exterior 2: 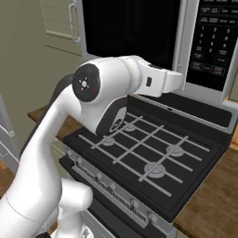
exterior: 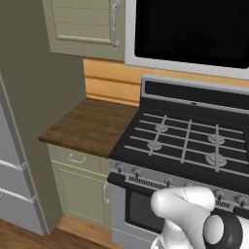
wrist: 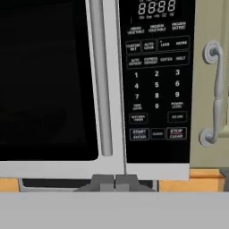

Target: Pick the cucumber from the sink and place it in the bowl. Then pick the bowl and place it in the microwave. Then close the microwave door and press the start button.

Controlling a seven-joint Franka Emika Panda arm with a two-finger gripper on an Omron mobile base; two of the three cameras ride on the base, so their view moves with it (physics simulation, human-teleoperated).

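Observation:
The microwave (exterior: 189, 29) hangs above the range with its door (wrist: 44, 80) closed flat. The door's black glass and long vertical bar handle (wrist: 100, 80) face the hand view. Right of the handle is the dark keypad (wrist: 156, 85), also seen from the right base view (exterior 2: 214, 42); the start button (wrist: 139, 133) sits in its bottom row. My gripper (wrist: 114, 182) is shut with nothing in it, its tips together low in the hand view, a short way in front of the microwave's lower edge. My arm (exterior 2: 139, 79) reaches toward the panel. The cucumber, the bowl and the sink are out of view.
Below the microwave stands the steel range with gas burners (exterior: 185, 141). A wooden counter (exterior: 87, 124) lies to its left and another (exterior 2: 214, 204) to its right. A pale cabinet door with a handle (wrist: 217, 94) sits right of the keypad. A fridge (exterior: 14, 185) is at far left.

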